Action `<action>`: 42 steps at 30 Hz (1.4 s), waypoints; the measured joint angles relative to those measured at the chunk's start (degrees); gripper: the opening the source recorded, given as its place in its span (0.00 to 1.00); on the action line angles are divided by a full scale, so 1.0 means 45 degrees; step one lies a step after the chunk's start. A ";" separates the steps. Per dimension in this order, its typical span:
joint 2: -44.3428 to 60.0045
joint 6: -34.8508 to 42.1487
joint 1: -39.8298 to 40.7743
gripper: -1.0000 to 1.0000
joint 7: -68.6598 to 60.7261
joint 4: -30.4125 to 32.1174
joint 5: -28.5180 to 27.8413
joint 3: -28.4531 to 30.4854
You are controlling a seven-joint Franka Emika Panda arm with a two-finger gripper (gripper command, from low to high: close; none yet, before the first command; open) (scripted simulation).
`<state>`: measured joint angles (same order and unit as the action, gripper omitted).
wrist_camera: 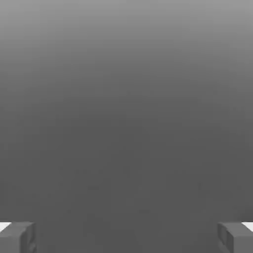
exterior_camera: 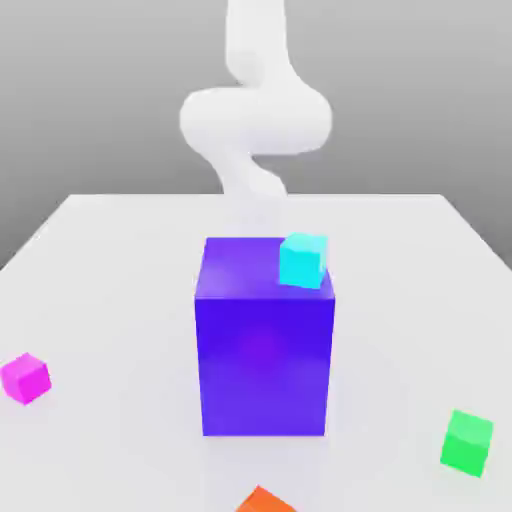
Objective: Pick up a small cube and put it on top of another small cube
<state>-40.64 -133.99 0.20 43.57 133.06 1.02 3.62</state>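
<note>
The small magenta cube (exterior_camera: 25, 378) lies on the white table (exterior_camera: 120, 260) near the exterior view's left edge, toward the front. A cyan cube (exterior_camera: 302, 260) rests on top of the big purple block (exterior_camera: 264, 350) in the middle of the table. Behind that block rises the white arm (exterior_camera: 255, 120); the block hides its lower end. In the hand view my gripper (wrist_camera: 126, 237) is open, its two grey fingertips (wrist_camera: 17, 237) far apart with only grey background between them.
A green cube (exterior_camera: 467, 442) sits at the front on the exterior view's right. An orange cube (exterior_camera: 265, 500) peeks in at the front edge, just ahead of the purple block.
</note>
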 joint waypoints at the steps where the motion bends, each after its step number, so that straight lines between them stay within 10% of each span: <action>1: 0.0495 -0.0213 0.0021 0.50 -0.0223 0.0123 0.0109 0.0352; 18: 0.8383 -0.3517 0.1464 0.50 -0.4588 0.2044 0.2988 0.5251; 26: 1.1944 -0.5146 0.3453 0.50 -0.6337 0.2881 0.3985 0.5820; 32: 1.4237 -0.6690 0.5390 0.50 -0.8137 0.2360 0.6228 0.3637; 33: 1.4485 -0.6865 0.5620 0.00 -0.8342 0.2289 0.6499 0.3351; 42: 1.3910 -0.6460 0.5132 0.00 -0.7835 0.2458 0.5837 0.3976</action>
<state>21.95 -163.06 23.30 8.31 144.12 27.29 21.51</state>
